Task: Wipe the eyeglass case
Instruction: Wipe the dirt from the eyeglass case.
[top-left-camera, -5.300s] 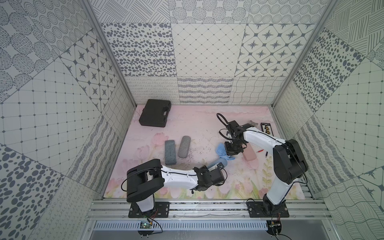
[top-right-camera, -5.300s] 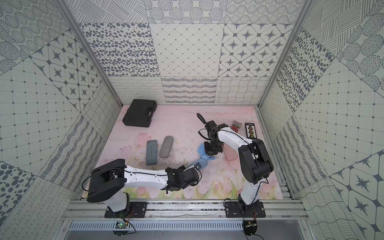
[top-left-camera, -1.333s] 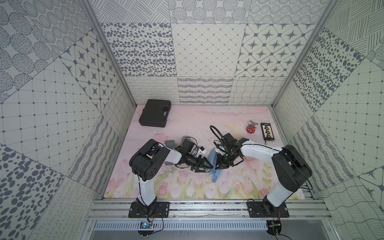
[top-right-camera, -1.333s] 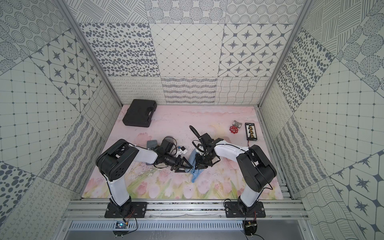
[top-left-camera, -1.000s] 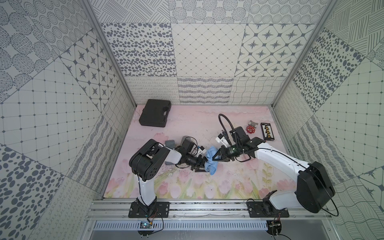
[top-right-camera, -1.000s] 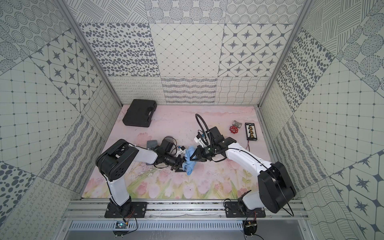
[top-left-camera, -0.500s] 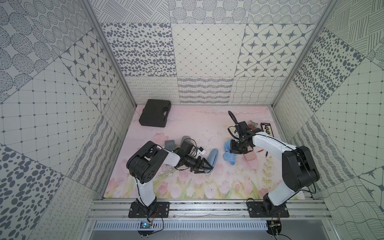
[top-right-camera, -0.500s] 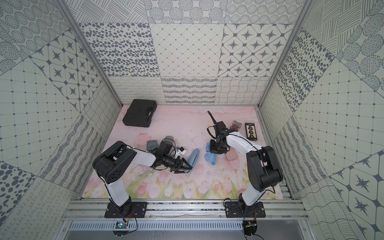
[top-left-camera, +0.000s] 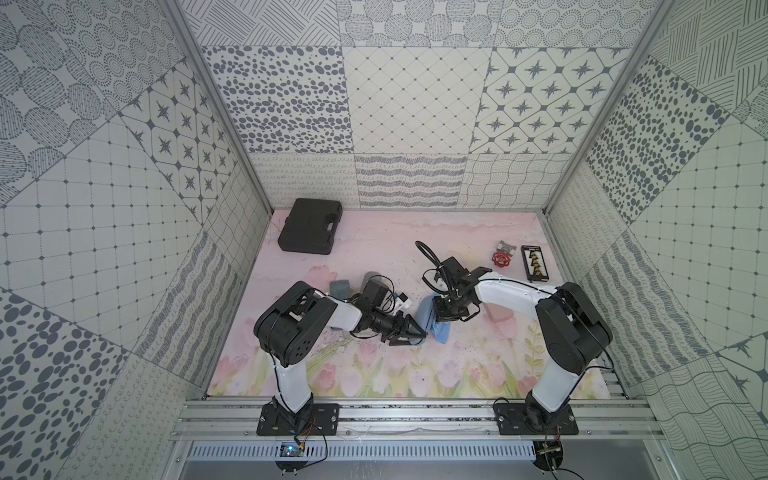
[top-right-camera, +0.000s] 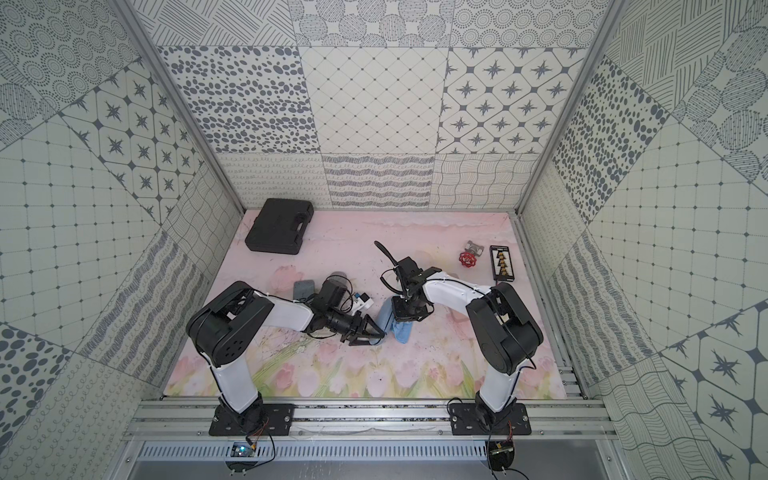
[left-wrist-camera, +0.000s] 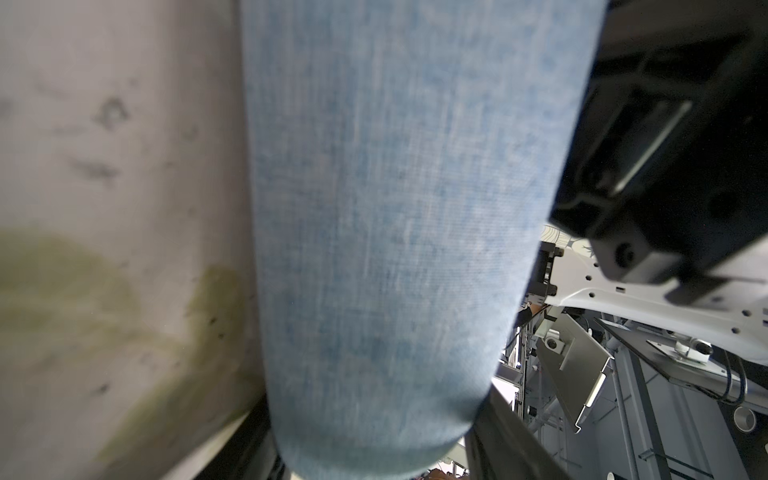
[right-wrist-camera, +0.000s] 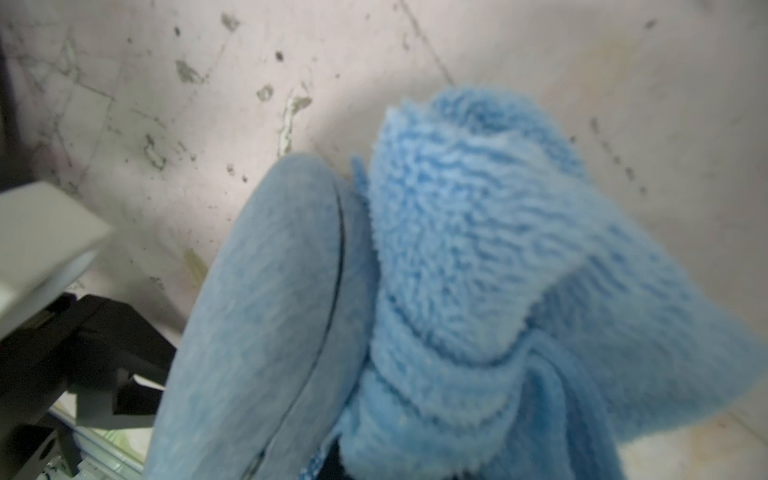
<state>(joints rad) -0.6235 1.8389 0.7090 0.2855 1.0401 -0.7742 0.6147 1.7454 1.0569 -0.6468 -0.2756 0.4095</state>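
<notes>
The eyeglass case (top-left-camera: 423, 315) (top-right-camera: 384, 316) is light blue denim-like and held tilted above the mat, its lower end in my left gripper (top-left-camera: 415, 334) (top-right-camera: 372, 332), which is shut on it. In the left wrist view the eyeglass case (left-wrist-camera: 395, 208) fills the middle, with the left gripper (left-wrist-camera: 374, 457) clamped round its near end. My right gripper (top-left-camera: 448, 319) (top-right-camera: 408, 318) is shut on a fluffy blue cloth (top-left-camera: 442, 332) (right-wrist-camera: 498, 270). The cloth presses against the side of the eyeglass case (right-wrist-camera: 270, 311). It hides the right gripper's fingers.
A black tool case (top-left-camera: 309, 226) lies at the back left. A red valve (top-left-camera: 500, 259) and a black parts card (top-left-camera: 536, 262) sit at the back right. Two grey cases (top-left-camera: 340, 286) lie behind the left arm. A pink block (top-left-camera: 500, 316) lies under the right arm.
The right gripper has come back from the right with the cloth and now presses it against the case. The left gripper still holds the case in about the same place.
</notes>
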